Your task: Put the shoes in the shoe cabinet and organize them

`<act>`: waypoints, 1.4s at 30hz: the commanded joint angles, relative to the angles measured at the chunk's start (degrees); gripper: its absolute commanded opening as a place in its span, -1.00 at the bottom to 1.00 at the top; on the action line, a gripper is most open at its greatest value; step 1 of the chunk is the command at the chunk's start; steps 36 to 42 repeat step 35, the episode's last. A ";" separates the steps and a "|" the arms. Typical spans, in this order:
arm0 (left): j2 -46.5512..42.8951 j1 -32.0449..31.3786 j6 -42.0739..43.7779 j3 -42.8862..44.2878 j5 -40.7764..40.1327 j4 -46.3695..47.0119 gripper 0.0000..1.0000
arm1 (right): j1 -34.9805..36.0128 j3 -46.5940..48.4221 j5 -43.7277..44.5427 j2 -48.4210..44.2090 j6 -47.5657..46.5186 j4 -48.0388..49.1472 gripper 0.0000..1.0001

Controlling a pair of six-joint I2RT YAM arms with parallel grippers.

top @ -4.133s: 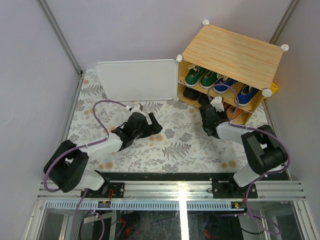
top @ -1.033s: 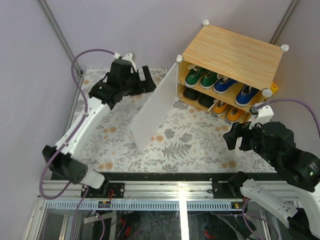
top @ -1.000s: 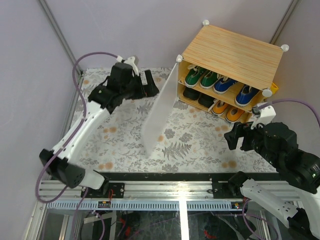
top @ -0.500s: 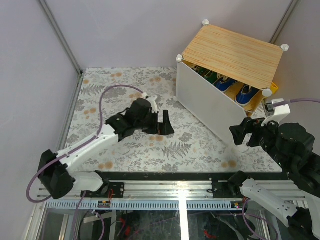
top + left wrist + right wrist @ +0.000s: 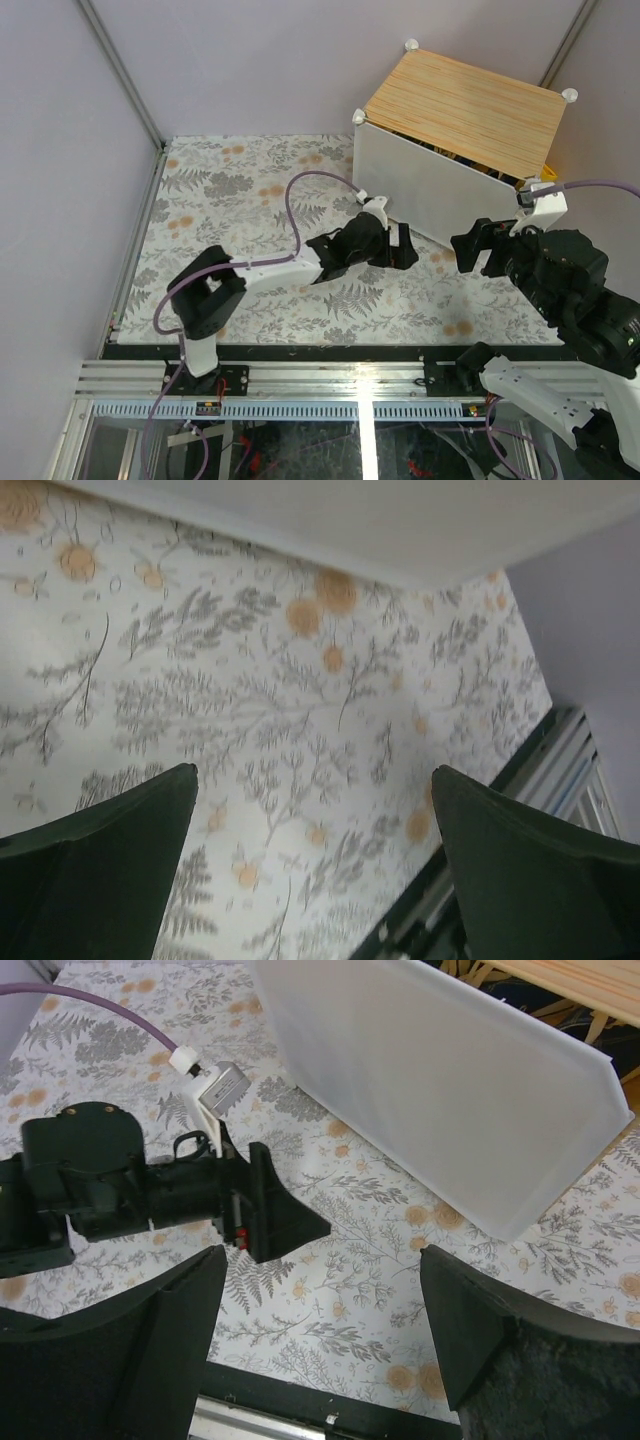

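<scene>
The shoe cabinet [image 5: 465,100] stands at the back right, with a wood-grain top. Its white door [image 5: 430,195] is swung almost shut over the front, and the shoes are hidden behind it. My left gripper [image 5: 400,247] lies low over the floral mat just in front of the door, open and empty. In the left wrist view its fingers [image 5: 100,850] frame bare mat below the door's lower edge [image 5: 350,520]. My right gripper [image 5: 478,252] hovers high near the door's right end, open and empty. The right wrist view looks down on the door [image 5: 440,1090] and the left gripper [image 5: 280,1220].
The floral mat [image 5: 250,190] covers the table. Grey walls close in the back and both sides. A black and metal rail [image 5: 350,378] runs along the near edge. The left arm's purple cable [image 5: 300,200] arcs above the mat.
The cabinet door swung from wide open to almost shut. My left arm came from the back left, behind the door, round to the front of it. The right gripper rose.
</scene>
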 commanded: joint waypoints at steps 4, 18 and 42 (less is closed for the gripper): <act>3.01 0.25 -1.66 4.81 -4.28 7.23 1.00 | 0.36 -3.60 2.21 2.94 -1.24 3.82 0.71; -24.76 0.36 5.85 -13.19 -21.29 -24.06 1.00 | 0.36 -24.84 -5.28 6.97 1.77 24.32 0.99; -50.52 2.68 5.48 -16.08 -30.71 -41.35 1.00 | 0.36 -28.09 3.23 6.68 4.07 24.57 0.99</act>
